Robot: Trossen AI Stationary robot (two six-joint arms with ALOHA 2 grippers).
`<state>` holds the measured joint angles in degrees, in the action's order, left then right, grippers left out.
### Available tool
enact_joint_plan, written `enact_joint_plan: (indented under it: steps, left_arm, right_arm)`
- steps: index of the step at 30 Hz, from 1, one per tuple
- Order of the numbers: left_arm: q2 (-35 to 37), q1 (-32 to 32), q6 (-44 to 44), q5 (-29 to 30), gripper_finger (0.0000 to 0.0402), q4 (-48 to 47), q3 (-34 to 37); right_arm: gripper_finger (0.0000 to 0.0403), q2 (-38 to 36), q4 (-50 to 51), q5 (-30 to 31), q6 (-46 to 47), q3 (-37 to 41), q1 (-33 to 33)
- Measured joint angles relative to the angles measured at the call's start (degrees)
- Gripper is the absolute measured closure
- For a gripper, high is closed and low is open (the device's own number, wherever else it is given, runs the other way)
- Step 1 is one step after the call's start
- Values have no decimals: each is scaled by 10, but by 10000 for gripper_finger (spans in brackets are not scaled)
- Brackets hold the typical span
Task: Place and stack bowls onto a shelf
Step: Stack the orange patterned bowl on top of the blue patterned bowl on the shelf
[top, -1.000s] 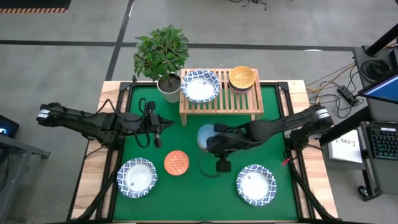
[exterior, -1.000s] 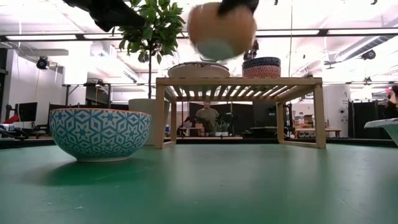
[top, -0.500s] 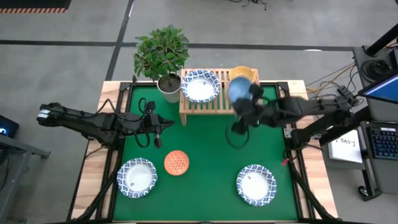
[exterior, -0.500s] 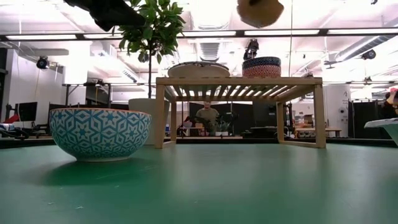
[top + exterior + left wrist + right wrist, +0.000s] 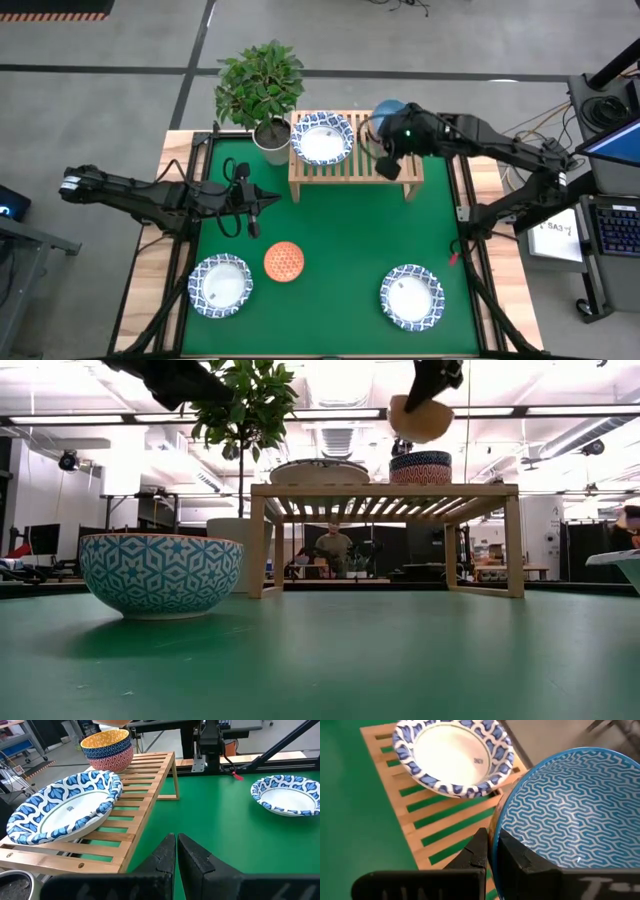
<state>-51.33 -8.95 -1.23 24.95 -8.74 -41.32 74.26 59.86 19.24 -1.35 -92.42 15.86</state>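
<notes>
Right end effector point(image 5: 385, 140): pinching the rim of the pale blue bowl point(image 5: 570, 815), upper right of the high view.
Carried bowl: held in the air above the stacked small bowls point(image 5: 107, 750) at the right end of the wooden shelf point(image 5: 345, 165).
Key relation: stack lies directly below the carried bowl; judged next move is straight down.
Left end effector point(image 5: 175, 852): pressed together, empty, left of the desk point(image 5: 340, 260).

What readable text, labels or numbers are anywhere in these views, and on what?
None readable.
Small dark stamp inside the white bowl on the shelf: too small to read.
Printed sheet on the stand beside the table: too blurred to read.
</notes>
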Motion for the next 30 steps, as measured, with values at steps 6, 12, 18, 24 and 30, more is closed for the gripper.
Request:
enact_joint_plan:
  steps: [6, 12, 18, 24, 30]
  left_arm:
    - [0, 1, -12, 0, 402, 0, 5]
    - [0, 1, -12, 0, 402, 2, 5]
    - [0, 0, -12, 0, 402, 2, 5]
    - [0, 0, -12, 0, 402, 2, 5]
    - [0, 0, -12, 0, 402, 2, 5]
  right_arm:
    - [390, 1, 4, -46, -12, 0, 59]
    - [390, 5, 24, -68, -14, -1, 79]
    - [390, 25, 26, -76, -25, -1, 78]
    - [390, 45, 28, -72, -34, -1, 79]
    - [390, 50, 34, -73, -38, -1, 80]
